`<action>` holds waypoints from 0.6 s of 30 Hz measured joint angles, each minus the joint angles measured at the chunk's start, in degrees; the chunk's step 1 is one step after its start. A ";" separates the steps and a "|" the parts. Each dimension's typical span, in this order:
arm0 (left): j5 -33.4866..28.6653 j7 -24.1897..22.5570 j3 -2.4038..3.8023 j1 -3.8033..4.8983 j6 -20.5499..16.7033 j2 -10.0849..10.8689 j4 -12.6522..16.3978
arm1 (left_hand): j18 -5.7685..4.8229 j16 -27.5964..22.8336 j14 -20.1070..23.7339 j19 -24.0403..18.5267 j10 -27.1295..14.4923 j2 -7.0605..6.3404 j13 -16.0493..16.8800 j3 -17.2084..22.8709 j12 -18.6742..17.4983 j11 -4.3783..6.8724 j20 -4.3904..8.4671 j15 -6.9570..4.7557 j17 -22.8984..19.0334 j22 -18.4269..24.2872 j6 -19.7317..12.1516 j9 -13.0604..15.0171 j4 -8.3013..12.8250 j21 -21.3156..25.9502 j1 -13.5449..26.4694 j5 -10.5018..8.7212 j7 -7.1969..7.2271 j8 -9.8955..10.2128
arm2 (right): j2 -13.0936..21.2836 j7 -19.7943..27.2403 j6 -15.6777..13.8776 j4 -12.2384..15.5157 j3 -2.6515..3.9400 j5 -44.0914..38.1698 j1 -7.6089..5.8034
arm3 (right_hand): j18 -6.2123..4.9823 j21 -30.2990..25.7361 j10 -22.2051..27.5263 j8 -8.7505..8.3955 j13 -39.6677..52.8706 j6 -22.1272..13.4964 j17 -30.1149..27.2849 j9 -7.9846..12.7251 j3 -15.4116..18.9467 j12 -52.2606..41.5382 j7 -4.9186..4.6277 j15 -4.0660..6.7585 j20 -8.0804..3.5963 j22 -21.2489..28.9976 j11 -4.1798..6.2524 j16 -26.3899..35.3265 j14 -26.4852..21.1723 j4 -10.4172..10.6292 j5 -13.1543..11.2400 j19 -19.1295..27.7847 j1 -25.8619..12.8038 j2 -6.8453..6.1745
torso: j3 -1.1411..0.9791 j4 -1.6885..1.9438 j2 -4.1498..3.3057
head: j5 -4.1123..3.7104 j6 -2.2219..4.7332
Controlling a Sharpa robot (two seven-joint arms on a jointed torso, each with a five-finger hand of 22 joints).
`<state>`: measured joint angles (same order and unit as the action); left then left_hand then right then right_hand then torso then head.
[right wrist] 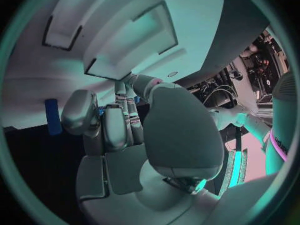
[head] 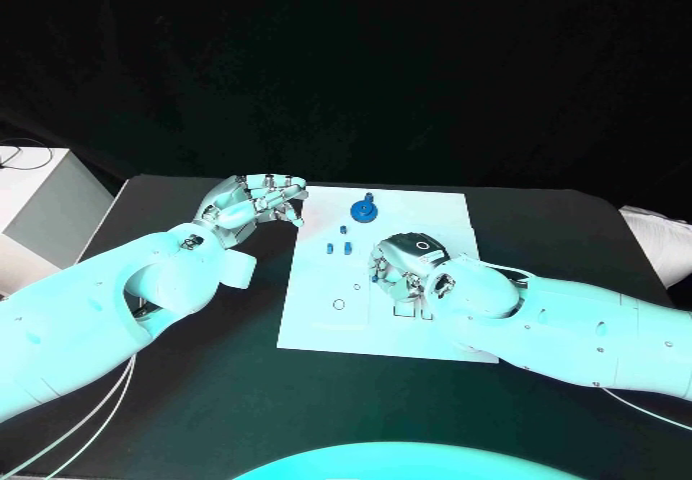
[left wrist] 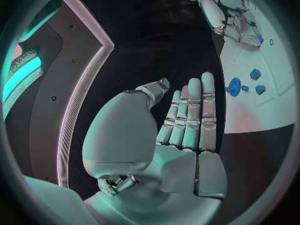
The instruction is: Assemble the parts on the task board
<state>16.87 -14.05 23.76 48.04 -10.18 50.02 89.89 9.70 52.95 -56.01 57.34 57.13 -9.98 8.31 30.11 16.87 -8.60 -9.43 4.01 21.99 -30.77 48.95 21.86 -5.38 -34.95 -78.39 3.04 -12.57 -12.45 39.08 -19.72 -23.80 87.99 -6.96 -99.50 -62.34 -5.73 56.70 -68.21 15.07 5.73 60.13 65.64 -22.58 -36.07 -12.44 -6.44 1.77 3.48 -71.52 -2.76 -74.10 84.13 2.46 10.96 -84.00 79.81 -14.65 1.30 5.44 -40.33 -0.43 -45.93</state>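
The white task board (head: 325,320) lies in the middle of the black table. A round blue part (head: 365,210) stands near its far edge, and small blue parts (head: 339,245) sit just in front of it. In the left wrist view these are the round part (left wrist: 234,86) and the small parts (left wrist: 256,75). My left hand (head: 253,205) hovers off the board's far left corner, its fingers (left wrist: 190,115) stretched out and holding nothing. My right hand (head: 408,265) is low over the board's middle with curled fingers (right wrist: 115,125). A small blue part (right wrist: 100,112) shows between them.
A white box (head: 36,200) stands off the table's left side. Small empty holes (head: 339,303) mark the board's near left part. Another blue part (right wrist: 53,116) stands on the board beyond my right hand. Bare black table (head: 188,390) lies in front of the board.
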 measured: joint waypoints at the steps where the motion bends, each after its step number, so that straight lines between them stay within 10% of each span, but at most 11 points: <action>1: 0.00 0.01 0.00 0.00 0.00 0.01 0.00 | 0.00 0.00 0.00 0.00 0.00 0.00 0.00 0.00 0.00 0.00 0.00 0.00 0.00 0.00 0.00 0.00 0.00 0.00 0.00 0.00 0.00 0.00 | -0.03 -0.02 0.01 -0.05 -0.01 -0.09 0.00 | 0.00 0.03 -0.10 0.01 0.01 0.09 0.05 0.00 -0.09 0.00 -0.08 0.00 0.00 -0.03 0.10 -0.06 0.00 -0.09 0.00 0.00 -0.04 0.05 | -0.01 0.00 0.00 | 0.00 -0.03; 9: 0.00 0.09 0.00 0.00 0.02 0.03 0.00 | 0.00 0.00 0.00 0.00 0.00 0.00 0.00 0.00 0.00 0.00 0.00 0.00 -0.01 0.00 0.00 0.00 0.00 0.00 0.00 0.00 0.00 0.00 | -0.26 -0.17 -0.15 -0.29 -0.05 -0.49 0.04 | 0.00 0.39 -0.39 0.38 0.18 0.81 -0.12 -0.38 -0.41 0.21 0.03 0.20 0.00 -0.23 -0.01 -0.06 -0.20 -0.04 -0.02 0.00 -0.55 0.96 | -0.01 -0.04 0.00 | -0.04 -0.07; 18: 0.00 0.17 0.00 0.00 0.03 0.05 0.02 | 0.00 0.00 0.00 0.00 0.00 0.00 0.01 0.00 0.00 0.00 0.00 0.00 -0.01 0.06 0.00 0.00 0.00 0.00 0.00 0.00 0.00 -0.30 | -0.40 -0.31 -0.34 -0.27 -0.05 -0.30 0.04 | 0.00 -0.03 -0.02 -0.12 0.10 -0.37 -0.83 -0.53 1.05 2.02 -0.53 0.20 0.01 0.00 -0.65 -0.06 -0.20 2.01 0.18 0.00 -4.38 -1.57 | -0.02 -0.03 0.00 | -0.15 -0.15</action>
<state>16.87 -13.88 23.76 48.04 -10.16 50.08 89.91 9.70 52.95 -56.01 57.34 57.13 -9.98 8.32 30.11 16.86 -8.60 -9.42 4.01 21.98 -30.71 48.95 21.86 -5.38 -34.95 -78.39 3.03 -12.57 -12.75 38.67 -20.04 -24.15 87.73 -7.01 -99.80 -62.31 -5.73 56.67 -68.23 14.95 5.83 59.75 64.80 -23.11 -35.02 -10.42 -6.97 1.96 3.48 -71.53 -3.41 -74.15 83.93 4.47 11.14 -84.01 75.44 -16.22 1.28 5.41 -40.33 -0.59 -46.08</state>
